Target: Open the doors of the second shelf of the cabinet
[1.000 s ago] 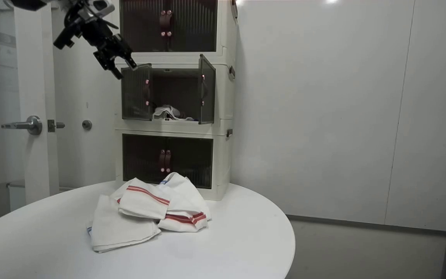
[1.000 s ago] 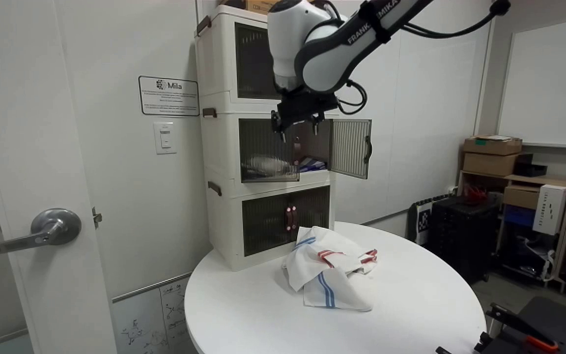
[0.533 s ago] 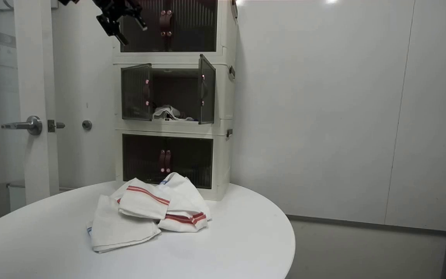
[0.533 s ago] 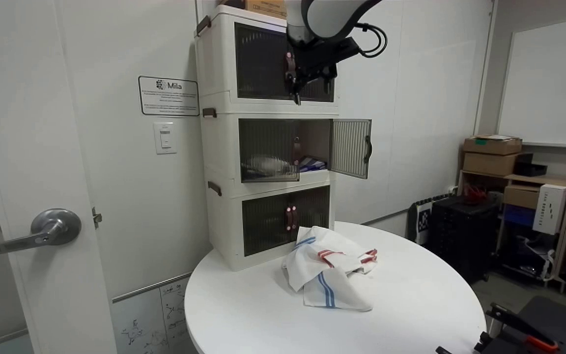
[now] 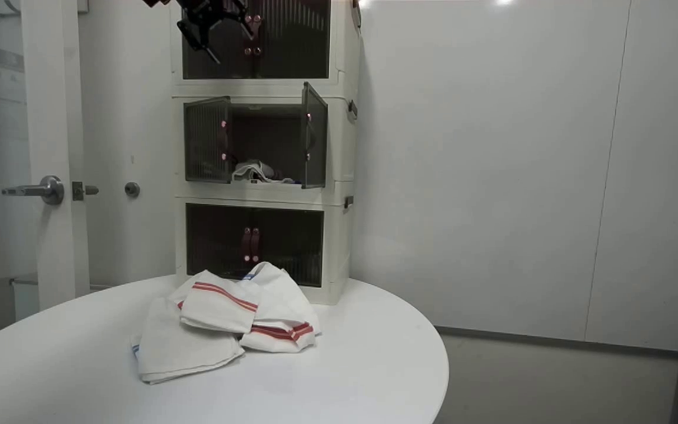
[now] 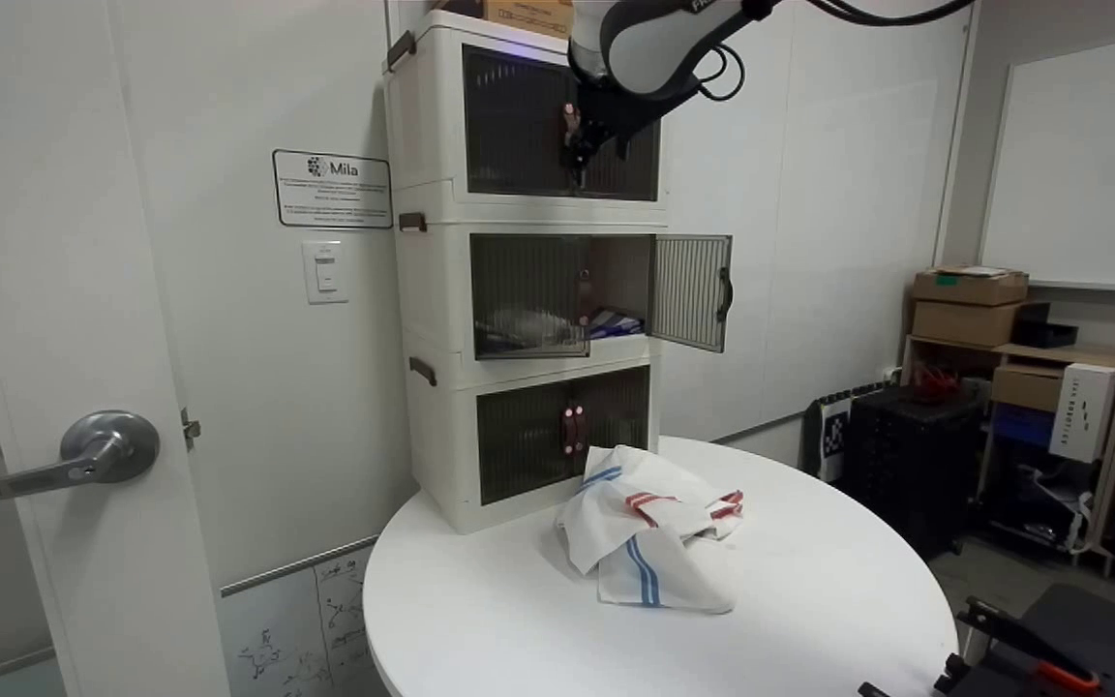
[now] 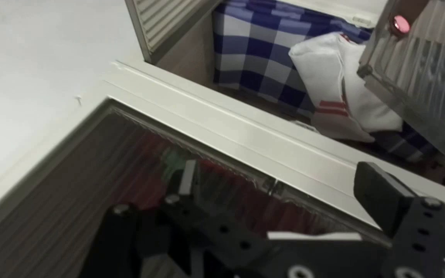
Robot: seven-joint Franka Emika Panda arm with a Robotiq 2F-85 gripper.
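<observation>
The white cabinet (image 5: 339, 247) (image 6: 432, 290) stands on a round table. Both doors (image 5: 206, 141) (image 5: 315, 138) of its second shelf (image 5: 256, 189) are swung outward. One of these doors (image 6: 691, 290) stands wide; its partner (image 6: 528, 290) is turned out less. Inside the compartment, the wrist view shows a blue-and-white checked cloth (image 7: 263, 50) and a white towel (image 7: 326, 69) with red stripes. My gripper (image 5: 232, 45) (image 6: 601, 163) (image 7: 282, 185) is open at the upper tier's height, near its handles, nothing between its fingers. Whether it touches the upper doors I cannot tell.
Closed doors front the upper tier (image 6: 519, 126) and the lower tier (image 5: 289, 244). Crumpled white towels (image 5: 221, 306) (image 6: 664, 532) lie on the round table (image 5: 362, 377) before the cabinet. A room door with a lever handle (image 5: 45, 190) stands beside it. Something reddish shows behind the tinted panel (image 7: 230, 181).
My gripper has risen from in front of the second shelf to the upper tier, then shifted towards the upper handles. The second shelf's doors have not moved.
</observation>
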